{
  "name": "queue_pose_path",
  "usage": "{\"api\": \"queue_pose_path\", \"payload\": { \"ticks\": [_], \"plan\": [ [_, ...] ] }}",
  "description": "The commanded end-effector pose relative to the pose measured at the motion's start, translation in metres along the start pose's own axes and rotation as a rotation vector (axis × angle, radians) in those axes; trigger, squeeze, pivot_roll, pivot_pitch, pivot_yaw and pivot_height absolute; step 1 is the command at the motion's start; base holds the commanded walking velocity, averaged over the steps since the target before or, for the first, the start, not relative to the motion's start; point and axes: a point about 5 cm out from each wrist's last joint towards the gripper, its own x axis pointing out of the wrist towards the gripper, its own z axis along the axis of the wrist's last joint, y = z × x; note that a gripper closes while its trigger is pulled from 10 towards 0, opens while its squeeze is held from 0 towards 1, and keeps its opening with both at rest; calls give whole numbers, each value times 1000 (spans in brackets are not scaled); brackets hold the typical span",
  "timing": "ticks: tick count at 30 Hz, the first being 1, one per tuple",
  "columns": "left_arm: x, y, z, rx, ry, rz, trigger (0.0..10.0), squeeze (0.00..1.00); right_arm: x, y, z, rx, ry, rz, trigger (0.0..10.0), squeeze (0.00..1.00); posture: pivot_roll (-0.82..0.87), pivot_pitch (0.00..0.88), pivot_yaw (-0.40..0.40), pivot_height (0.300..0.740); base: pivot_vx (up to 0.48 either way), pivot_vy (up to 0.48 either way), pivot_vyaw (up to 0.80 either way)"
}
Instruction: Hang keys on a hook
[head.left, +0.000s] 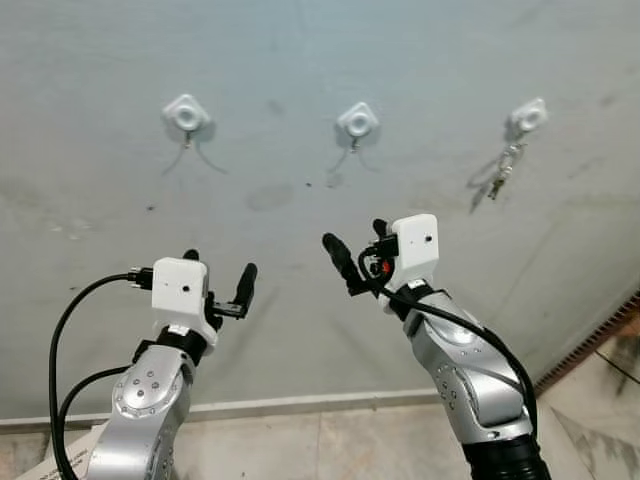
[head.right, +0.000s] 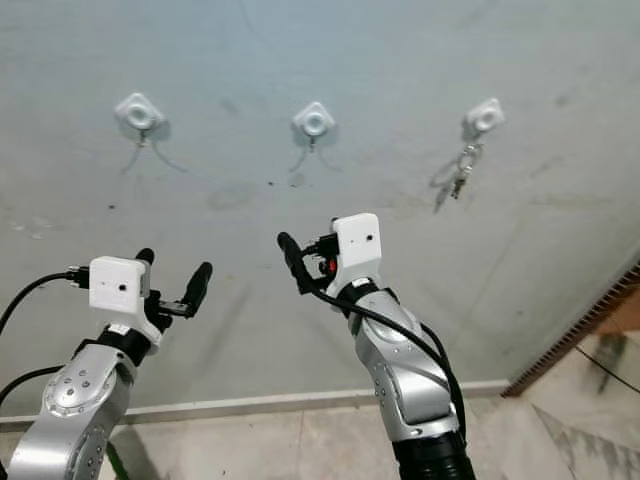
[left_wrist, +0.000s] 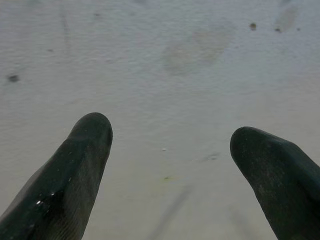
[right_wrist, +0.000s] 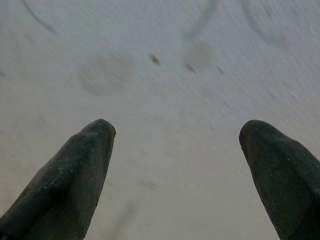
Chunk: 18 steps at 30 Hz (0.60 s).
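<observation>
Keys (head.left: 503, 170) are seen hung on the rightmost hook (head.left: 527, 117) of a stained grey wall (head.left: 300, 60); both the left gripper (head.left: 218, 277) and right gripper (head.left: 357, 250) are held spread, empty.

My 2 head eyes face the wall (head.left: 300, 60) and share its hooks (head.left: 357, 121). My 2 wrist cameras look closely at that wall.

three white hooks on the wall: left hook (head.left: 186, 114), middle hook (head.left: 358, 121), right hook (head.left: 528, 116). one bunch of keys (head.left: 503, 168) (hanging from the right hook). two grippers: left gripper (head.left: 220, 278), right gripper (head.left: 357, 248).
</observation>
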Motion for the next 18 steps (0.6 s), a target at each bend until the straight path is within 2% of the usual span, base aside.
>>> {"api": "queue_pose_path", "payload": {
  "ticks": [1, 7, 16, 18],
  "plan": [
    [3, -7, -1, -6, 3, -29, 10000, 0, -2, -5, -2, -5, 29, -16, 10000, 0, 84, 0, -8, 740, 0, 0, 0],
    [6, -6, -1, -15, 3, -30, 10000, 0, -3, -6, -4, -1, 34, -20, 10000, 0, 76, 0, -4, 740, 0, 0, 0],
    [7, -8, -1, -23, 0, -37, 10000, 0, -1, -6, -2, -3, 46, -23, 10000, 0, 72, 0, -6, 740, 0, 0, -692],
    [7, -8, -1, -24, 0, -29, 10000, 0, -1, -6, -3, 35, 51, -20, 10000, 0, 72, 0, -8, 740, 0, 0, -681]
  ]
}}
